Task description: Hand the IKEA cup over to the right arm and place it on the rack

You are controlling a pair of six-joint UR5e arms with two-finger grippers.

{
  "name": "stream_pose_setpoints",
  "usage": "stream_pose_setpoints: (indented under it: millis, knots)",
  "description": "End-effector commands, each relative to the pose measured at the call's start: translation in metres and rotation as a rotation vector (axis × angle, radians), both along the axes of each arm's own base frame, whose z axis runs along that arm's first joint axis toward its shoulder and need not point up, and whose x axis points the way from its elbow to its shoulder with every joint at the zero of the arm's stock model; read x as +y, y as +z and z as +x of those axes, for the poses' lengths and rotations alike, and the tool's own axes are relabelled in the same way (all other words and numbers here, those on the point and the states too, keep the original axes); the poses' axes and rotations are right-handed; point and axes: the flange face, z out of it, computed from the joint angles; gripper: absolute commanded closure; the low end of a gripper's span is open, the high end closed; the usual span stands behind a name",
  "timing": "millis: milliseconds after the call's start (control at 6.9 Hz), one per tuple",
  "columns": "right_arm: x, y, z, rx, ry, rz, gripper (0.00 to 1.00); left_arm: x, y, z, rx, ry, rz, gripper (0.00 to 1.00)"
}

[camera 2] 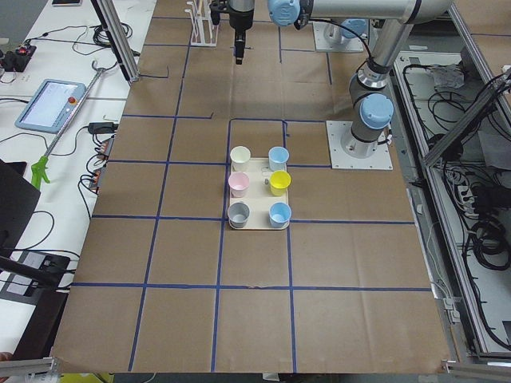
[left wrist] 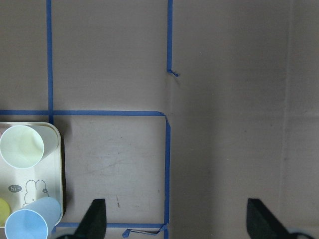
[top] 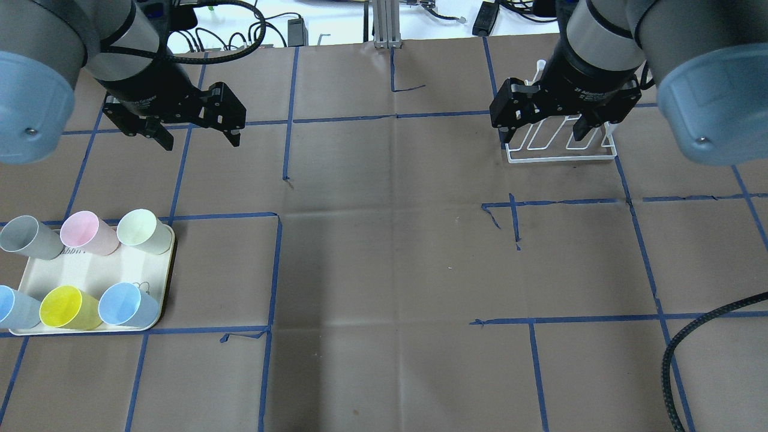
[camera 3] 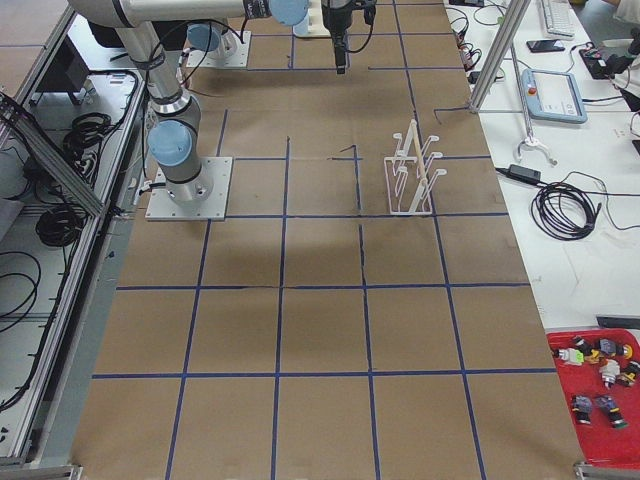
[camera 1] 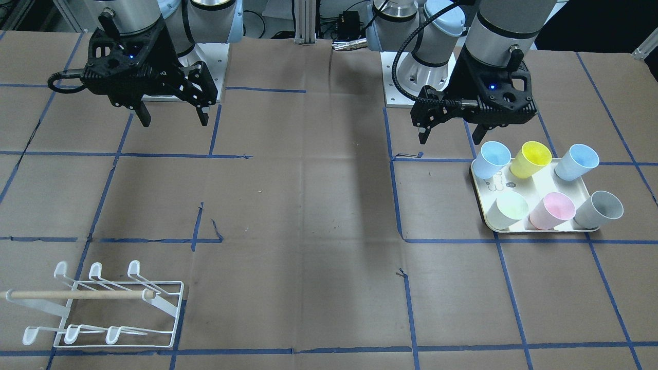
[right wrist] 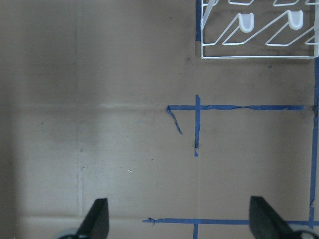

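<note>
Six cups stand with the mouth up on the cream tray [camera 1: 534, 181], in two rows of three: a light blue cup [camera 1: 492, 159], a yellow cup [camera 1: 530, 159], a second light blue cup [camera 1: 577, 162], a pale green cup [camera 1: 509, 210], a pink cup [camera 1: 552, 210] and a grey cup [camera 1: 599, 209]. Which one is the task's cup, I cannot tell. The left wrist view cuts off most of the tray.

The left gripper [top: 200, 138] hangs above the table [camera 1: 308, 205] near the tray, its fingers wide apart and holding nothing. The right gripper [camera 1: 174, 121] is also spread wide and holds nothing.

The white wire rack [camera 1: 118, 308] lies at the far side, with six hooked prongs and one wooden dowel [camera 1: 77, 295]. In the overhead view the right gripper hides part of it.
</note>
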Motion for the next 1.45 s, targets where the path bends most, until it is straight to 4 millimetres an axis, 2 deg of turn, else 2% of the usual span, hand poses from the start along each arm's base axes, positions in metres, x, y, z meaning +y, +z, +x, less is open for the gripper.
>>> stream_pose_setpoints:
  millis: [0,580,870,1304]
  knots:
    - [0.0,0.0,0.0,0.0,0.0,0.0,0.0,-0.001,-0.001,0.0,0.001,0.001,0.0,0.0]
    - [0.0,0.0,0.0,0.0,0.0,0.002,0.0,0.0,-0.002,0.001,0.001,0.001,0.002,0.0]
    - [0.0,0.0,0.0,0.0,-0.002,0.0,0.0,0.007,-0.006,0.001,-0.001,-0.003,0.006,0.0]
    - [0.0,-0.001,0.0,-0.002,-0.003,0.004,0.0,0.012,-0.014,0.011,-0.001,-0.009,0.02,0.0]
